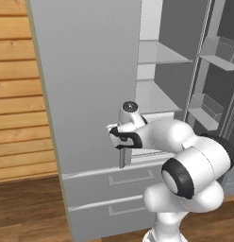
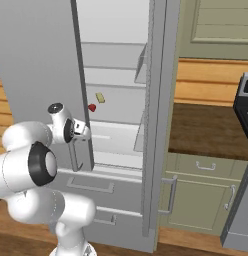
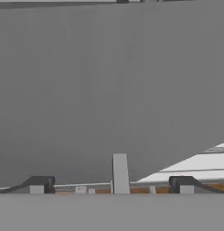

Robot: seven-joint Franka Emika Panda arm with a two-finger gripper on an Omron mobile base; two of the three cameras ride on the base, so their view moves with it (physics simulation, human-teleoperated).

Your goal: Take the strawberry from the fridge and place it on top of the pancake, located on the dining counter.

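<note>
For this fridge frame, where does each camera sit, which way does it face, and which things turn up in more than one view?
Left base view: behind-left of the arm, facing the fridge, its left door closed; elbow and wrist show.
Right base view: behind-right, facing the open fridge; strawberry and yellow bar on a shelf; arm at left.
Hand view: on the hand, close to the closed door's face; open pincer straddles the door handle.
Shared: fridge and handle appear throughout.

You're looking at a kitchen: a tall grey fridge (image 2: pixel 41 60) with white shelves and lower drawers, green cabinets (image 2: pixel 201 192) under a dark wooden counter (image 2: pixel 203 127), wood-plank walls (image 1: pixel 17 94), and a stove's edge (image 2: pixel 243 105).
</note>
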